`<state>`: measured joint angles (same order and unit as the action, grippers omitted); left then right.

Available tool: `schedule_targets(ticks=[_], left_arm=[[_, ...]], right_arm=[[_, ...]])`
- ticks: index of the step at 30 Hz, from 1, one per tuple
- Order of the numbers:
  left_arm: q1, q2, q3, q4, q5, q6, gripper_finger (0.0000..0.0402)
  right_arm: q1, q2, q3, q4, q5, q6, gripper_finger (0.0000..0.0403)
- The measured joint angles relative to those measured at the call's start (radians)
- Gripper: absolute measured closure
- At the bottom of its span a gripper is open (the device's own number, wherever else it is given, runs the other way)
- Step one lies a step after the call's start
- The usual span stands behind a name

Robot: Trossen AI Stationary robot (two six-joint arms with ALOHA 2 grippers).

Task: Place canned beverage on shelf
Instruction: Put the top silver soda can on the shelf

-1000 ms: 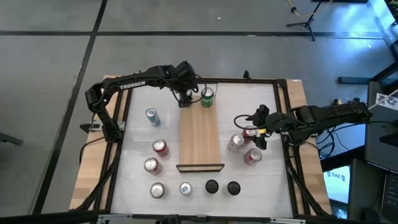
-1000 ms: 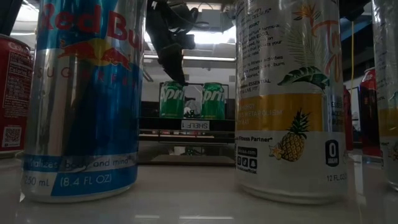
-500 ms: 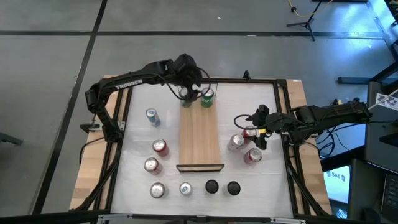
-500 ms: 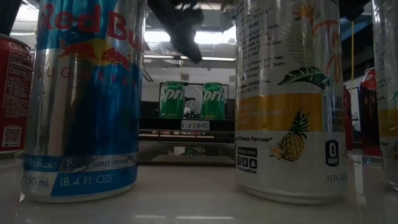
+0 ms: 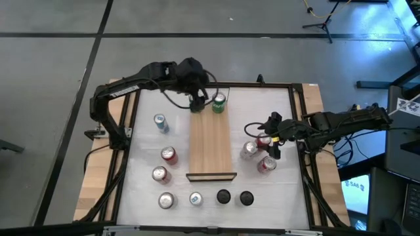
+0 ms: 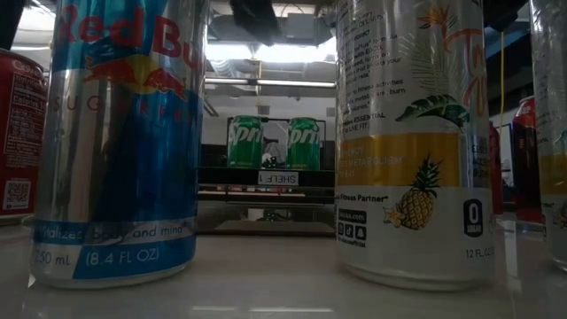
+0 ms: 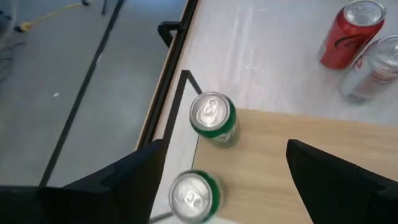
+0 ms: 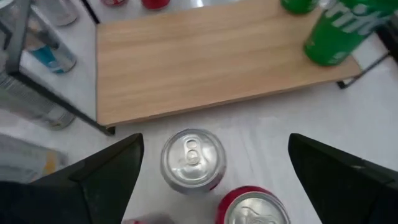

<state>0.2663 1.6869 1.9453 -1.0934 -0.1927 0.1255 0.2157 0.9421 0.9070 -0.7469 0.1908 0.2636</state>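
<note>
Two green cans (image 5: 218,102) stand upright at the shelf's (image 5: 211,147) far end; left end effector (image 7: 224,186) spread above, right end effector (image 8: 211,180) spread over worktop cans.

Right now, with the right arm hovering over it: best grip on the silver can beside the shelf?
Take the silver can around its round side wall, coming straight down from above. It stands upright, tab up, between the open fingers of the right gripper. A red can sits close by, so keep the fingers clear of that side.

Two cans (image 5: 218,102) stand side by side at the shelf's (image 5: 211,147) far end — other cans flank it.
</note>
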Motion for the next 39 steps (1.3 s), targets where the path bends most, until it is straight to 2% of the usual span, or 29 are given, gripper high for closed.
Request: schedule_targets(ticks=[6,11,19,22,30,39], left_arm=[[-0.083,-0.103,0.001,-0.091,0.033,-0.081,0.0079],[-0.189,-0.190,-0.028,-0.078,-0.024,-0.155,0.0079],[-0.361,-0.251,-0.183,-0.041,-0.227,-0.329,0.0079],[-0.407,-0.261,-0.258,0.005,-0.297,-0.390,0.0079],[-0.513,-0.275,-0.446,0.175,-0.383,-0.523,0.0079],[-0.581,-0.274,-0.563,0.260,-0.425,-0.639,0.0079]], right_arm=[[0.000,0.024,0.005,0.053,-0.072,-0.064,0.0008],[0.000,0.053,0.075,0.040,-0.096,-0.157,0.0008],[0.000,0.128,0.202,-0.040,-0.211,-0.303,0.0008],[0.000,0.166,0.232,-0.090,-0.223,-0.352,0.0008],[0.000,0.269,0.260,-0.165,-0.228,-0.455,0.0008],[0.000,0.377,0.260,-0.248,-0.215,-0.558,0.0008]])
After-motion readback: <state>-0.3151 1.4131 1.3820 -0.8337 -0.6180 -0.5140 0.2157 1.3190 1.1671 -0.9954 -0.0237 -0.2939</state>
